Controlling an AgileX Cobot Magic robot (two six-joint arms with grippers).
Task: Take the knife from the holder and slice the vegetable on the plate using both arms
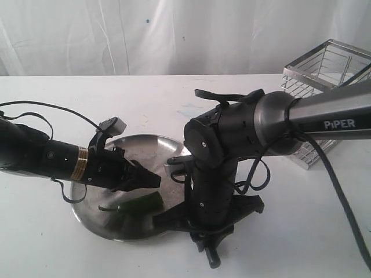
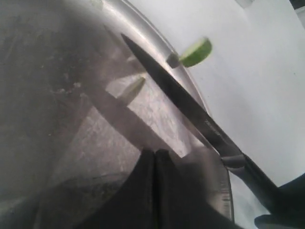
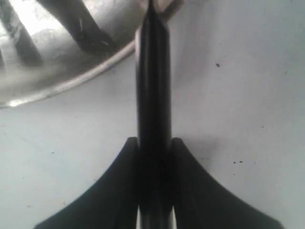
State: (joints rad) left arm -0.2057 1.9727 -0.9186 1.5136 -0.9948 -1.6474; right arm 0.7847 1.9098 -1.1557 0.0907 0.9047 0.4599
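Steel plate (image 1: 95, 211) carries the chili (image 1: 142, 202) just beside the shut, empty left claw (image 2: 155, 153); right claw (image 3: 153, 145) clamps the knife (image 2: 183, 102), blade crossing the rim toward it.

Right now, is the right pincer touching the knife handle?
Touching. Right wrist view: the right pincer clamps the knife by its black handle, no gap.
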